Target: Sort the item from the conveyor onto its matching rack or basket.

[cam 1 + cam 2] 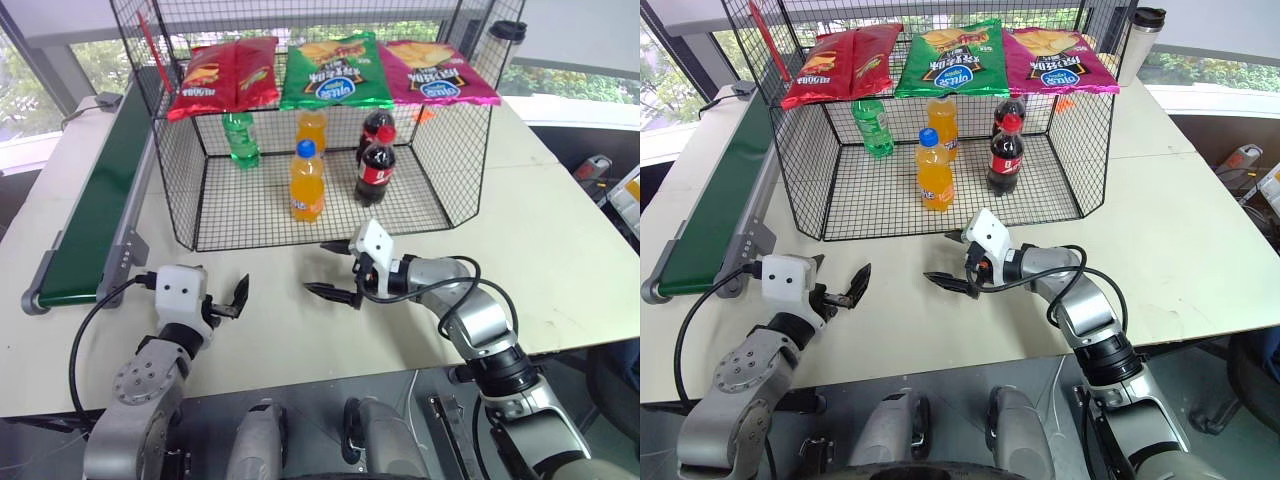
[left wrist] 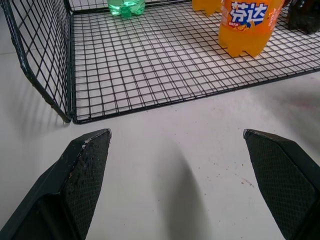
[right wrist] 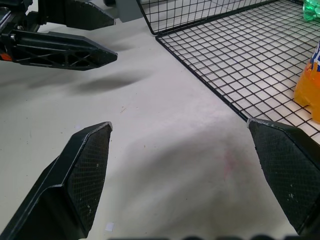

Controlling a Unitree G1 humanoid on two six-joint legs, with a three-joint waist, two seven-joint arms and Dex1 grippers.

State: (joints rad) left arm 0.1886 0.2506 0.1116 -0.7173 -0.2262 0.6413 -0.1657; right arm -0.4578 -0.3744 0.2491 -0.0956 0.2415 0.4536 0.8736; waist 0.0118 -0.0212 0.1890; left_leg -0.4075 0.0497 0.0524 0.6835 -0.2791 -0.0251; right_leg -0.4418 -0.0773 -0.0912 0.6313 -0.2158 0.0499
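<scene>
A clear-green soda bottle (image 1: 240, 138) stands inside the black wire-mesh cage (image 1: 250, 208) at its back left, its top hidden under a red chip bag. The dark-green conveyor (image 1: 95, 205) runs along the table's left side with nothing on its belt. My left gripper (image 1: 235, 298) hovers open over the table in front of the cage's left corner. My right gripper (image 1: 318, 268) is open too, empty, just before the cage's front edge and pointing left. The left wrist view shows the green bottle (image 2: 126, 7) at the far end of the grid floor.
In the cage stand two orange bottles (image 1: 307, 182) and two cola bottles (image 1: 375, 170). Three chip bags (image 1: 335, 70) lie across its top. A tumbler (image 1: 505, 40) stands behind the cage's right corner. The table's front edge is close behind both grippers.
</scene>
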